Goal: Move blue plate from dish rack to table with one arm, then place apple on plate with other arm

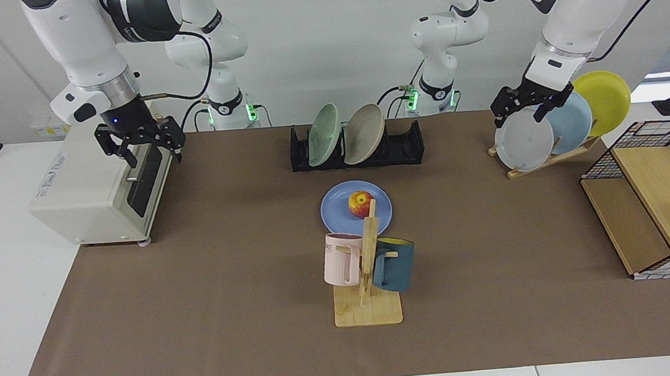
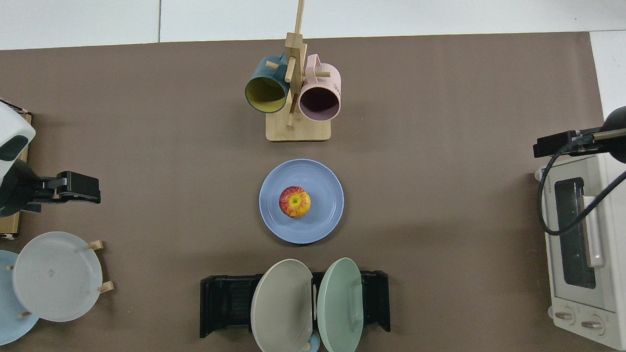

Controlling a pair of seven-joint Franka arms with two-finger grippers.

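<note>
The blue plate (image 1: 337,214) (image 2: 324,212) lies flat on the table's brown mat (image 1: 229,278), in front of the black dish rack (image 1: 409,147) (image 2: 224,304). The apple (image 1: 360,203) (image 2: 294,202), red with yellow patches, rests near the plate's middle. My right gripper (image 1: 156,156) (image 2: 546,146) hangs open and empty above the toaster oven's front edge, far from the plate. My left gripper (image 1: 519,117) (image 2: 87,186) hovers open and empty by the wooden plate stand.
The rack holds a pale green plate (image 1: 324,134) and a beige plate (image 1: 363,133). A mug tree (image 1: 367,268) with pink and teal mugs stands just in front of the blue plate. A toaster oven (image 1: 93,187), a wooden plate stand (image 1: 544,138) and a wire-and-wood shelf (image 1: 654,201) line the sides.
</note>
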